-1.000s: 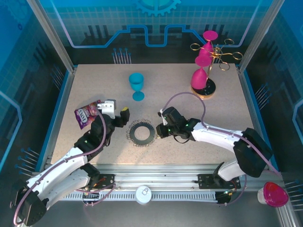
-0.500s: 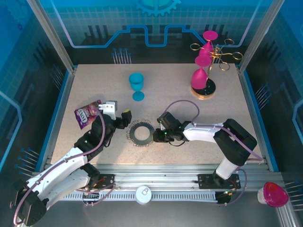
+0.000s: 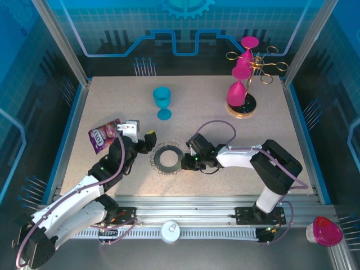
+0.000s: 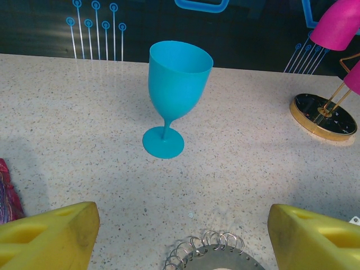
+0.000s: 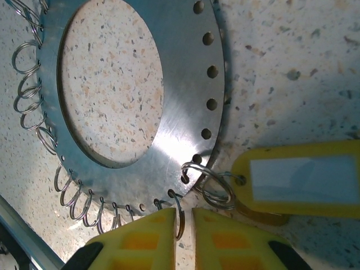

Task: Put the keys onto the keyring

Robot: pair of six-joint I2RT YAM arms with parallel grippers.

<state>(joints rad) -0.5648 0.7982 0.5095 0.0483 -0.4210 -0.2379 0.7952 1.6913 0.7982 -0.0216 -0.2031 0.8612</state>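
**Right pincer.** The right pincer (image 5: 183, 218) is open to a narrow slit around one small wire loop (image 5: 179, 209) at the rim of the keyring (image 5: 185, 101). The keyring lies flat on the table (image 3: 253, 129), directly ahead of the fingertips. The keys (image 5: 298, 180), yellow-tagged, lie just ahead and to the right of this pincer. Their split ring (image 5: 216, 188) touches the keyring's rim beside a hole. Whether it is threaded through cannot be told.

**Left pincer.** The left pincer (image 4: 183, 219) is released, jaws wide, with nothing between them. The keyring's edge sits just in front of it, untouched.

**Risks noted:**
1. The hold would be on thin wire, so a sideways pull may let the loop slip off the pads.
2. Nothing pins the keyring. A pull from the right pincer would likely drag the whole disc, and the keys with it, rather than spread the loop.
3. Neighbouring loops crowd the fingertips, so one may snag or tangle with the split ring.
4. If the left pincer comes down to steady the flat rim, it may scrape the table or shove the disc off line.
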